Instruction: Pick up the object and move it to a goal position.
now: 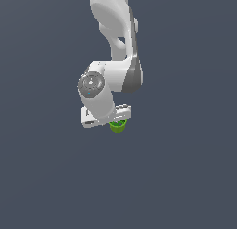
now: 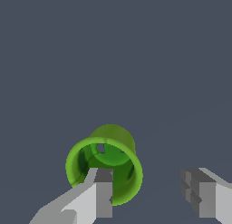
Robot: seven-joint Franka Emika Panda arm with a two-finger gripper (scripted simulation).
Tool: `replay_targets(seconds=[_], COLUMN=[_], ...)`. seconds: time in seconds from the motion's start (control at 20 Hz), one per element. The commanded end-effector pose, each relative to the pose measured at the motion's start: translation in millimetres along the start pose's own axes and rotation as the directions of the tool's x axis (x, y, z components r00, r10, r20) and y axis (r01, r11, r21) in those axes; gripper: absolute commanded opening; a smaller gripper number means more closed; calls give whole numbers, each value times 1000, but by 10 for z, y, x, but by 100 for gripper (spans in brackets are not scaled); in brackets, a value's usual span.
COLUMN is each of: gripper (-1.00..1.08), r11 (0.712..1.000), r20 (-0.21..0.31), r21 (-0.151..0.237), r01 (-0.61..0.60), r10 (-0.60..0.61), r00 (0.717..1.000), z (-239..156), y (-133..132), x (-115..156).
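Wrist view gives us the clearest look: the cup (image 2: 105, 168), bright green and hollow, with a flared rim turned towards the camera, so we look straight down into it. We can see its darker green floor and a small pale patch on the inner wall. One finger (image 2: 100, 193) of the end effector (image 2: 152, 193) overlaps the near part of the rim, its grey pad lying across the opening; we cannot tell whether it is inside the cup or merely in front of it. The other finger (image 2: 201, 196) stands well apart from the cup, with bare desk (image 2: 136, 60) showing between them. So we read the end effector as spread wide and gripping nothing, with the cup off centre, at one finger and not between the two.

From the exterior view we see the white arm (image 1: 113, 42) coming down from the top edge and bending at a grey joint, with the wrist tilted over the end effector (image 1: 118, 119). The cup (image 1: 118, 126) shows only as a small green shape just under the white hand, partly hidden by it. Whether it rests on the desk (image 1: 185, 177) or sits slightly above it we cannot tell, since the surface is a flat dark blue-grey with no clear shadow. The fingers themselves are too small to make out in this view.
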State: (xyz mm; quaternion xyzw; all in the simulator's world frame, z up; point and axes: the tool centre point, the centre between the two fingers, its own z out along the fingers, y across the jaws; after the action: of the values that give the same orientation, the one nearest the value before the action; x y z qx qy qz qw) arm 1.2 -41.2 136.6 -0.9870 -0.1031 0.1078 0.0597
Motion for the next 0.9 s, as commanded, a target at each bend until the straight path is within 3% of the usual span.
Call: replay_targets(seconds=[0.0,0.45,0.85], gripper=[28,28,28], r11=[998,964,933], r20=[37,108,118], r21=[40,188,261], r01=[50,190,247], r10=[-51,-212,-284], r00=[998,971,951], z=[87,322,410], y=[26,84,101], x=[-22,-102,-142])
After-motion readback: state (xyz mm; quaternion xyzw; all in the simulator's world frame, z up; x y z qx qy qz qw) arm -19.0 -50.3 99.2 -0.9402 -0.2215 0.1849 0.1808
